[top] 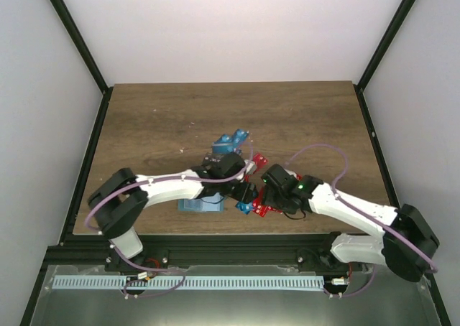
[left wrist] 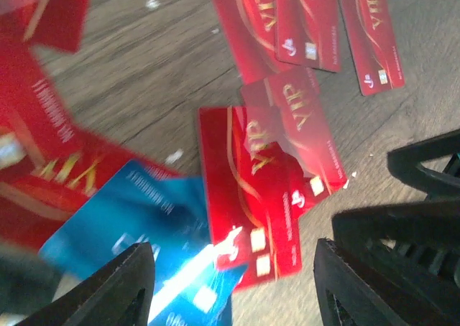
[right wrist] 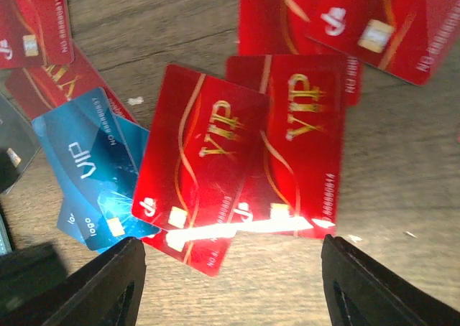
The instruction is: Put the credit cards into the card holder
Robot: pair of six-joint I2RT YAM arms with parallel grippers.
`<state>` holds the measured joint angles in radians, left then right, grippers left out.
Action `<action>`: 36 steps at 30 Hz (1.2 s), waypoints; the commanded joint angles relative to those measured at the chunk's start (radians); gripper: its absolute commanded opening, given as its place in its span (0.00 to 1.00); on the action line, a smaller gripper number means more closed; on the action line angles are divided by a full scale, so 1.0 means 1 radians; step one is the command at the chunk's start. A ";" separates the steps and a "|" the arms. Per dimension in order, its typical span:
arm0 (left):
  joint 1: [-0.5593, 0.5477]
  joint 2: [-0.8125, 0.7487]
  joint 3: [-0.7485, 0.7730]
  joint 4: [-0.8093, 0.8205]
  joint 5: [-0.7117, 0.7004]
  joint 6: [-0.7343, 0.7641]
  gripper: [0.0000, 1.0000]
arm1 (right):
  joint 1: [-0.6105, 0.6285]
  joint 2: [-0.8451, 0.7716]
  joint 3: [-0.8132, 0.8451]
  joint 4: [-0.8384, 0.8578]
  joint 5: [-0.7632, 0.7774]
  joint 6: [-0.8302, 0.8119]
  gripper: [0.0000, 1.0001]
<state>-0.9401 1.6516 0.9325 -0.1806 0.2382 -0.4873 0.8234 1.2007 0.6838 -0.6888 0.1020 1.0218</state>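
Left gripper [left wrist: 231, 289]: jaws spread, above overlapping red VIP credit cards [left wrist: 248, 197] and a blue VIP card [left wrist: 136, 218]. Right gripper [right wrist: 228, 290]: jaws spread, above two overlapping red cards [right wrist: 205, 154]. Card holder [top: 201, 206] lies on the worktop [top: 165, 118], near its front edge, beside the left gripper.

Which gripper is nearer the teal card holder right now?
Left. The left gripper sits just right of the card holder; the right gripper is farther right, over the red cards.
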 commanded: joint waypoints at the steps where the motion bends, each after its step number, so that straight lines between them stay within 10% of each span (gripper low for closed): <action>1: -0.025 0.126 0.133 -0.032 0.006 0.118 0.64 | -0.022 -0.093 -0.033 -0.104 0.055 0.121 0.69; 13: -0.039 0.416 0.323 -0.089 -0.007 0.205 0.66 | -0.027 -0.298 -0.145 -0.177 0.017 0.207 0.68; 36: -0.208 0.211 0.023 0.028 0.056 0.038 0.63 | 0.024 -0.336 -0.360 0.160 -0.400 0.253 0.62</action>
<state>-1.1213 1.8595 1.0065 -0.0814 0.2512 -0.3870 0.8207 0.8555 0.3439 -0.6182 -0.2607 1.2232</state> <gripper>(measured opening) 0.629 0.619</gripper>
